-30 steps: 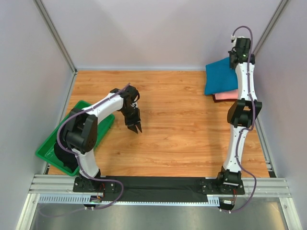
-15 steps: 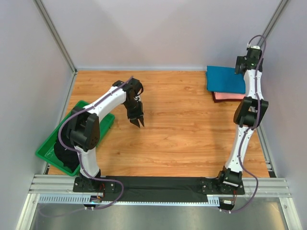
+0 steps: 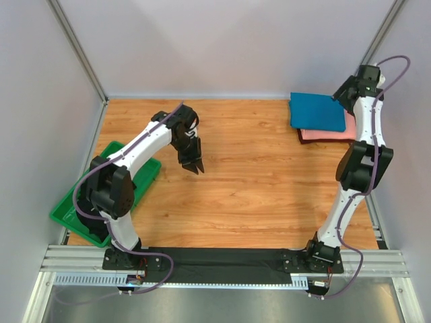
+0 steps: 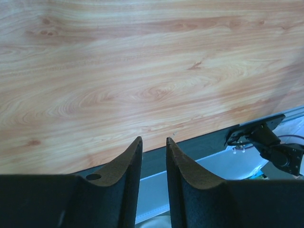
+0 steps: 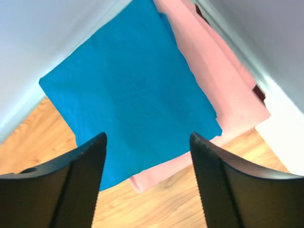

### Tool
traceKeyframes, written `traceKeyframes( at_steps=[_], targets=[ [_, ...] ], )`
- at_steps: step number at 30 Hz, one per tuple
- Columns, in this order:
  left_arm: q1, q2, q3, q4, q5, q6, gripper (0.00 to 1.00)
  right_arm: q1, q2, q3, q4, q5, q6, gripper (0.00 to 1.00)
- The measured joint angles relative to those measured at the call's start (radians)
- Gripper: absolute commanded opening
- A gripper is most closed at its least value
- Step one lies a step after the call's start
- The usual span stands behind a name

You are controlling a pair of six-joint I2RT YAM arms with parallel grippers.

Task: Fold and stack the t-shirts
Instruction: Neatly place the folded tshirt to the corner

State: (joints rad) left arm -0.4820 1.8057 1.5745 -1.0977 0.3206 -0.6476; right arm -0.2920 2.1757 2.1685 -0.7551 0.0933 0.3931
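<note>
Three folded t-shirts lie stacked at the table's far right corner. The teal-blue one (image 3: 316,111) (image 5: 128,90) rests flat on the salmon-pink one (image 3: 331,132) (image 5: 213,80), whose right and near edges stick out from under it. My right gripper (image 3: 345,92) (image 5: 147,135) hovers above the stack's right side, open wide, with nothing between its fingers. My left gripper (image 3: 194,165) (image 4: 153,139) hangs over bare wood left of the table's middle. Its jaws stand a narrow gap apart and hold nothing.
A green tray (image 3: 66,217) sits at the table's left edge beside the left arm. White walls close in the back and both sides, and the stack lies close to the right wall. A black strip (image 3: 222,257) and metal rails run along the near edge.
My right gripper let go of the teal-blue t-shirt, which dropped flat onto the pink one, then opened and drew back to the right. The left gripper shifted slightly farther from the near edge.
</note>
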Motion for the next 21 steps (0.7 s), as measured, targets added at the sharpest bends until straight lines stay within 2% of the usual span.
traceKeyframes(
  at_steps=[5,9,14,21],
  targets=[
    [0.0,-0.032,-0.052,0.02,0.015,-0.001,0.34,-0.058,-0.029,-0.164,0.047,-0.061,0.22,0.62],
    [0.0,-0.05,-0.098,0.043,0.02,-0.002,0.34,-0.074,-0.029,-0.269,0.084,-0.076,0.365,0.62],
    [0.0,-0.056,-0.108,0.046,0.02,-0.002,0.34,-0.073,-0.029,-0.34,0.134,-0.066,0.475,0.63],
    [0.0,-0.055,-0.107,0.046,0.019,-0.001,0.34,-0.073,-0.035,-0.381,0.172,-0.01,0.536,0.64]
  ],
)
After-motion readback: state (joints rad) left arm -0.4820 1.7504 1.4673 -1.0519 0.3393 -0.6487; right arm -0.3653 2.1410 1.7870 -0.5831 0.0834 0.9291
